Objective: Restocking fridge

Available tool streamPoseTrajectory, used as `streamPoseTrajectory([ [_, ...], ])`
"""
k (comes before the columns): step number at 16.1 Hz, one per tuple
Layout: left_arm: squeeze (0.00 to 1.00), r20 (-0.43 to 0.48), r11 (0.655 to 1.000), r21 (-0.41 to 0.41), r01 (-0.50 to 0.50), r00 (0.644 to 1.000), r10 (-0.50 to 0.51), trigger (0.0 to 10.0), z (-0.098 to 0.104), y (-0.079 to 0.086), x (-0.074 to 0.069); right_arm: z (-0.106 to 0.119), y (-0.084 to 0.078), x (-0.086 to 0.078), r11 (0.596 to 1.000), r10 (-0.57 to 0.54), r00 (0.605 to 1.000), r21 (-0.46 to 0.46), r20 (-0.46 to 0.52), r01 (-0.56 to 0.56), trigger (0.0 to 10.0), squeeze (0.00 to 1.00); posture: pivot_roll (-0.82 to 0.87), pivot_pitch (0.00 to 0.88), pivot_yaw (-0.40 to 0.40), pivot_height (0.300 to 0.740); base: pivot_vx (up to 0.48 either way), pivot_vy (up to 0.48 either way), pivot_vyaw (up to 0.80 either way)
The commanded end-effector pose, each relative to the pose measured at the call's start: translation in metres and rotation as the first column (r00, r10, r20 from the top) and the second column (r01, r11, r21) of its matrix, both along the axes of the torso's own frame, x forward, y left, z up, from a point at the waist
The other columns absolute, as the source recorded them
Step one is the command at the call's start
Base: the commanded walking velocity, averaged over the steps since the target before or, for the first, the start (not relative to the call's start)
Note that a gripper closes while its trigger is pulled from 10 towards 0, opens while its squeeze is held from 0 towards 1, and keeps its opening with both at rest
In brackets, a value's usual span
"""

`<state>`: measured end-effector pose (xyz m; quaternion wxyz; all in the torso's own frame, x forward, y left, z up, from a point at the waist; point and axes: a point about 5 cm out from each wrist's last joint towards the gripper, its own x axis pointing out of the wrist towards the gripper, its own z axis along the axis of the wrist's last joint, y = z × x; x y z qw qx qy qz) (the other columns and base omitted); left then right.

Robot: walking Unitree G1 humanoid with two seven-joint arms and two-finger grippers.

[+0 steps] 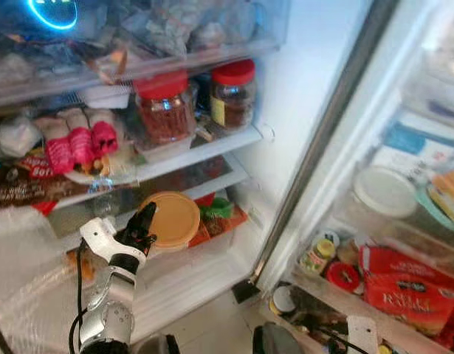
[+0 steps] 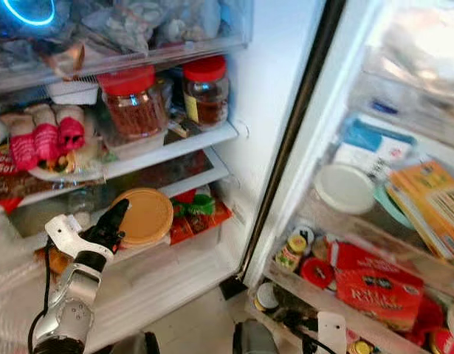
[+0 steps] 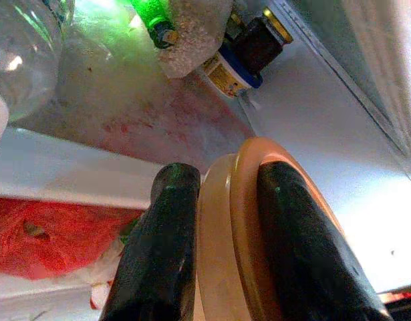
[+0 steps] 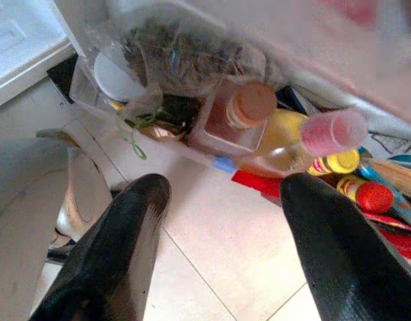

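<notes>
A round tan container with an orange-brown lid is held tilted in the air in front of the fridge's lower shelf. My left gripper reaches up from below and is shut on its left rim. In the left wrist view the two black fingers clamp the container's edge between them. My right gripper hangs low and open above the tiled floor, near the bottom door shelf, with nothing between its fingers.
Two red-lidded jars stand on the shelf above, beside pink wrapped packets. The open door on the right holds a red box, a white lid and small jars. A brown bottle sits low in the door.
</notes>
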<state>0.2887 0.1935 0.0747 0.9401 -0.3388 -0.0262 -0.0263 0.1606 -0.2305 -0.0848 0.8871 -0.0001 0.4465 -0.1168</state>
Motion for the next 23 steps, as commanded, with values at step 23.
streamPoseTrajectory([
  [23, 0.00, -0.006, 0.978, -0.205, 0.029, 1.000, -0.031, 10.0, -0.004, -0.012, 0.011, 0.000, -0.002, -0.002, 1.000, -0.010, 1.000, 0.000, -0.007, 0.010, 10.0, 0.00, -0.17, 0.086, -0.054, 0.645, 0.086, 0.000, 0.00],
])
